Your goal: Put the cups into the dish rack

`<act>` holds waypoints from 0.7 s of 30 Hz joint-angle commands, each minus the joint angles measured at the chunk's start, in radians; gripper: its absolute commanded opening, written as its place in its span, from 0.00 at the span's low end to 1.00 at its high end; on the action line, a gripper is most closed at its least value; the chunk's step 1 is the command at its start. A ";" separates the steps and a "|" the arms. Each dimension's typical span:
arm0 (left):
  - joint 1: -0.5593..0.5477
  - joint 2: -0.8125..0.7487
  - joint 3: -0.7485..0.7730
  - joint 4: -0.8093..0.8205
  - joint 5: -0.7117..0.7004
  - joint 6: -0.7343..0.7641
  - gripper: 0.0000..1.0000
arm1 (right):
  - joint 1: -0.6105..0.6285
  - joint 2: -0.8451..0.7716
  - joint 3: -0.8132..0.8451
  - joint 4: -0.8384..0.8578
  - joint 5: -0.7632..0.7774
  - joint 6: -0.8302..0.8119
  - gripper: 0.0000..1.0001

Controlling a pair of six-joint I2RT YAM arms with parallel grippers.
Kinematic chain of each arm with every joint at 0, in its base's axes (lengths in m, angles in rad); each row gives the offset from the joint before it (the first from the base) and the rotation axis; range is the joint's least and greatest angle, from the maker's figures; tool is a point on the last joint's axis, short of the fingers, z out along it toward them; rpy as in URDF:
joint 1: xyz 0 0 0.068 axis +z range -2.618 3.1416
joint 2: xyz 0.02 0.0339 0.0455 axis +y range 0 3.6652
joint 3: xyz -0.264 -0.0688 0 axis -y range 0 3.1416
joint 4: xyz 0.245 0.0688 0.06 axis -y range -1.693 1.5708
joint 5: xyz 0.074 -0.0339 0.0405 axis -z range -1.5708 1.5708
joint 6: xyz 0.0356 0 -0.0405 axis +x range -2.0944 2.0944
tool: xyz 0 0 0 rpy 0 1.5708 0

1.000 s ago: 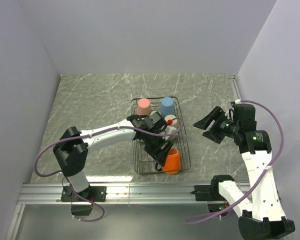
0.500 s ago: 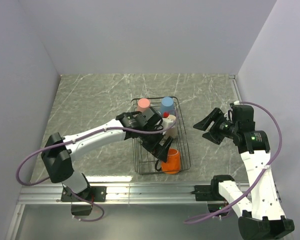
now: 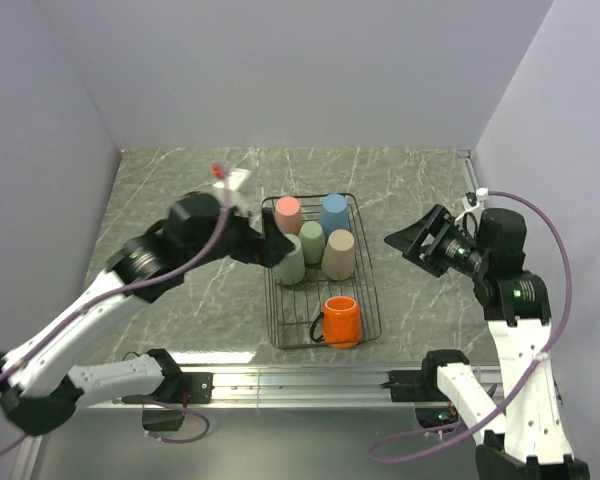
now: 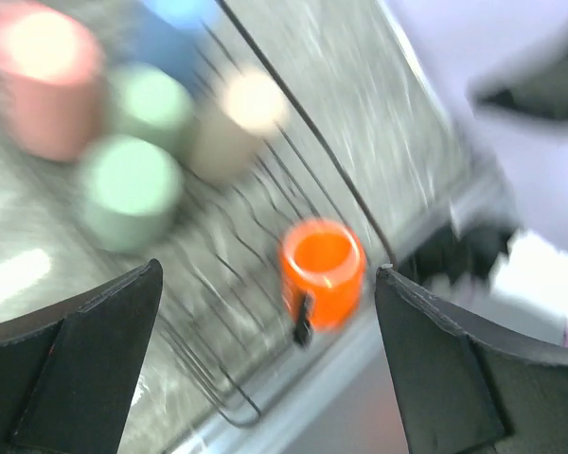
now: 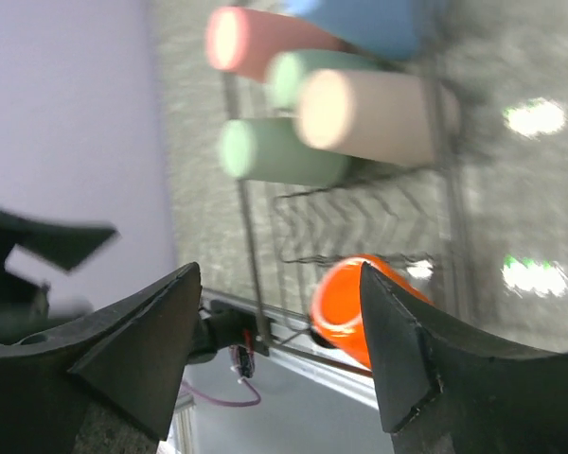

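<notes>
The black wire dish rack [image 3: 298, 312] holds all six cups. Salmon-pink [image 3: 287, 214] and blue [image 3: 333, 213] tumblers stand upside down at the far end. In front of them are a short pale green cup [image 3: 312, 241], a beige tumbler [image 3: 339, 254] and a pale green tumbler [image 3: 289, 262]. The orange mug [image 3: 341, 320] stands mouth up at the near end. My left gripper [image 3: 270, 245] is open and empty, raised at the rack's left side. The left wrist view shows the mug [image 4: 322, 272] between its fingers, far below. My right gripper [image 3: 420, 245] is open and empty, right of the rack; its view shows the mug [image 5: 360, 303] and beige tumbler [image 5: 369, 118].
The rack stands on a grey marble tabletop [image 3: 180, 200] enclosed by pale walls on three sides. An aluminium rail [image 3: 300, 380] with the arm bases runs along the near edge.
My left arm has pulled back up and to the left from over the rack's near end by the orange mug. The right gripper has shifted only slightly.
</notes>
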State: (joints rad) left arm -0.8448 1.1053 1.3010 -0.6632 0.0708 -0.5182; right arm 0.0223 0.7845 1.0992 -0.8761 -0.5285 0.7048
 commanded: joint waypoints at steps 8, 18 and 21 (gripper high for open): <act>0.085 -0.288 -0.151 0.021 -0.551 -0.146 0.99 | -0.005 -0.180 0.021 0.076 -0.125 -0.122 0.83; 0.090 -0.378 -0.284 0.066 -0.871 -0.201 0.99 | 0.001 -0.232 0.007 -0.001 -0.107 -0.099 0.84; 0.089 -0.407 -0.351 0.125 -0.965 -0.163 0.99 | -0.001 -0.232 0.030 -0.021 -0.094 -0.125 0.84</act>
State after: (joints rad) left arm -0.7593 0.7238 0.9909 -0.6079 -0.7395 -0.6918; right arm 0.0216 0.5594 1.0939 -0.8787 -0.6334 0.6102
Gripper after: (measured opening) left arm 0.993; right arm 0.834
